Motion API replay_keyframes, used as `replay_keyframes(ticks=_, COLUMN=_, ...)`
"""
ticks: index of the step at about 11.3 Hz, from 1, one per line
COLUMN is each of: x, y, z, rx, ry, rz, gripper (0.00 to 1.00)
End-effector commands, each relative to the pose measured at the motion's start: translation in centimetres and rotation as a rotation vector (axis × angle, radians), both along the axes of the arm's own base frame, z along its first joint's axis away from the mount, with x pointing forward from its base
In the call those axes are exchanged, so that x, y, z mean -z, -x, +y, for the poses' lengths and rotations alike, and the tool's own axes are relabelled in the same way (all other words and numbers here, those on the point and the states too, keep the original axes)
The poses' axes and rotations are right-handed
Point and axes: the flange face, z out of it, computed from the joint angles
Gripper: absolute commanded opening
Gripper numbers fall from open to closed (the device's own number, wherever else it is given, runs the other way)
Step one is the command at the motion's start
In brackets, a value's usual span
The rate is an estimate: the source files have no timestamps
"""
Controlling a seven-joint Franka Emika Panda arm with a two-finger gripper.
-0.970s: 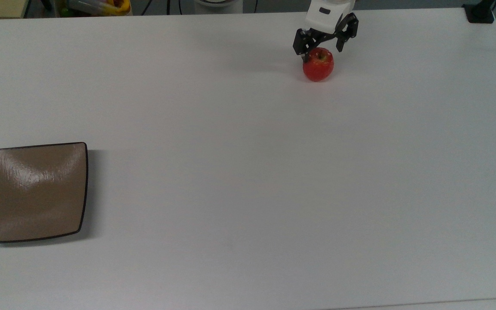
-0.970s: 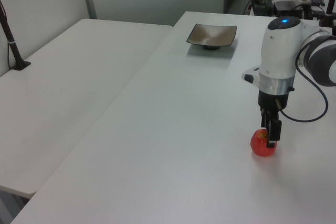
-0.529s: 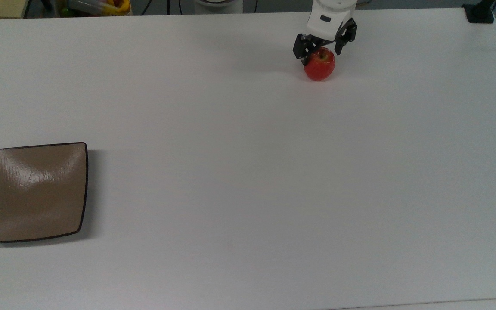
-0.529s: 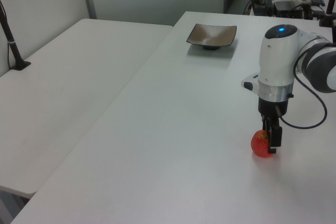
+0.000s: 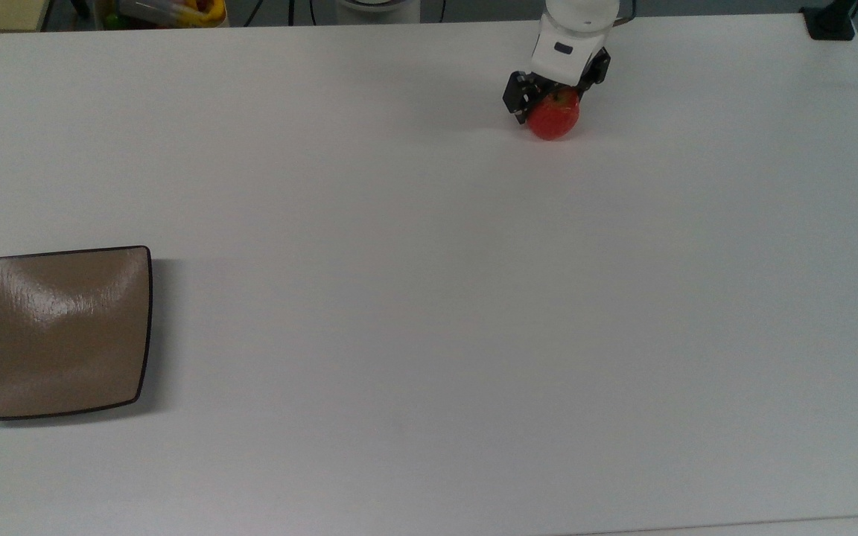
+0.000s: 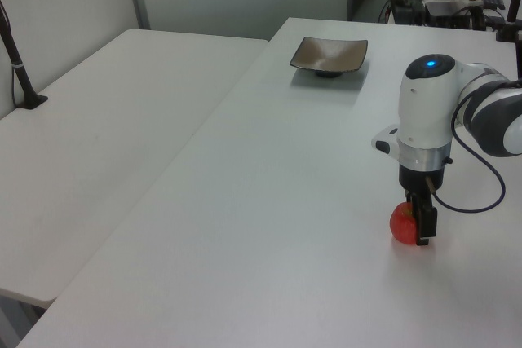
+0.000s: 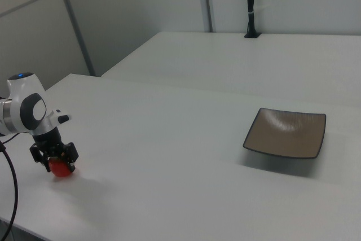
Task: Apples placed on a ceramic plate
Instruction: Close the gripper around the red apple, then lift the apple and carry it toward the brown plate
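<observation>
Top view: gripper (image 5: 553, 98) down over apple (image 5: 553, 119), jaws open, straddling it, no grip visible yet. Apple sits on table (image 5: 429, 298), well apart from plate (image 5: 56, 335). Likely firm, smooth, rolls easily; best gripped across its middle. Plate holds nothing.

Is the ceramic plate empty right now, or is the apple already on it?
Empty. The ceramic plate shows only bare glaze; the apple sits on the table far off, under the gripper.

The gripper (image 5: 553, 91) covers the top of the apple (image 5: 553, 121).
</observation>
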Motion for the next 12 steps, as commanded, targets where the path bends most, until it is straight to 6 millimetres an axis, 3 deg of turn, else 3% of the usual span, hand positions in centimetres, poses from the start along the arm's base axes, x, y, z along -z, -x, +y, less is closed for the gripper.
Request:
replay_keyframes(ticks=1, x=0.0, y=-1.3, z=-0.1, rx=0.021, ry=-0.012, rz=-0.029, gripper=0.43)
replay_keyframes(ticks=2, x=-0.4, y=-1.7, z=-0.2, rx=0.03, ry=-0.018, rz=-0.036, gripper=0.27)
replay_keyframes(ticks=5, x=-2.6, y=-3.3, z=-1.2, rx=0.066, ry=-0.028, rz=-0.051, gripper=0.27)
replay_keyframes(ticks=6, x=-4.2, y=-4.3, z=-1.4, rx=0.08, ry=-0.021, rz=-0.046, gripper=0.27)
replay_keyframes(ticks=10, x=-14.2, y=-9.0, z=-4.4, rx=0.17, ry=-0.004, rz=-0.032, gripper=0.27)
replay_keyframes(ticks=12, x=-17.9, y=-10.9, z=-7.2, rx=0.229, ry=-0.003, rz=-0.036, gripper=0.27)
